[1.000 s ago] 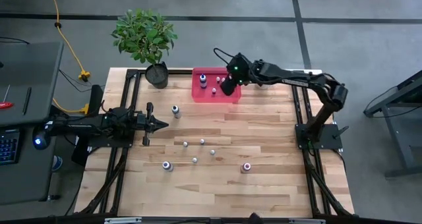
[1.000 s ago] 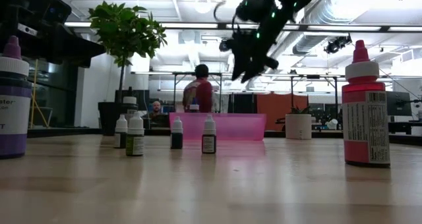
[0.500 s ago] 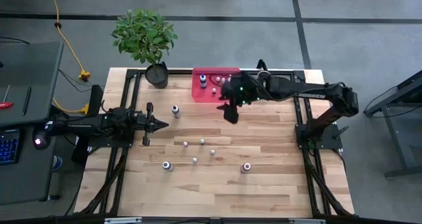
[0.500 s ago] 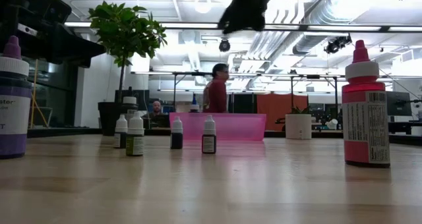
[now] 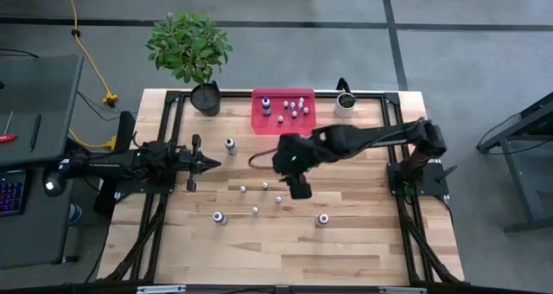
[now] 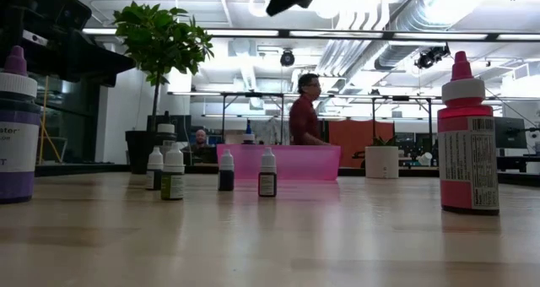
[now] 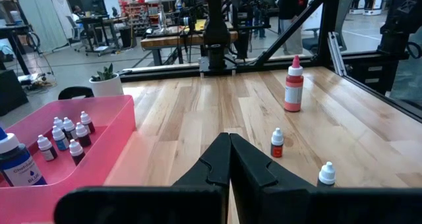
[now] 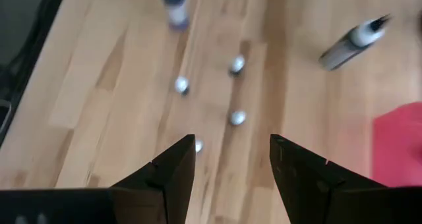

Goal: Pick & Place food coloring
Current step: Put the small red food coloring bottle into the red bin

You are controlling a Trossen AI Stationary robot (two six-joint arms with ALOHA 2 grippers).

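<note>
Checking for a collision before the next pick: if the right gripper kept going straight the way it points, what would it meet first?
Probably a small bottle just ahead of the open right gripper, then the table; depth is unclear.

leafy potted plant (image 5: pixel 190 47) at table corner, small white plant pot (image 5: pixel 346 101), person (image 6: pixel 305 110) in background, yellow cable (image 5: pixel 78 35)
</note>
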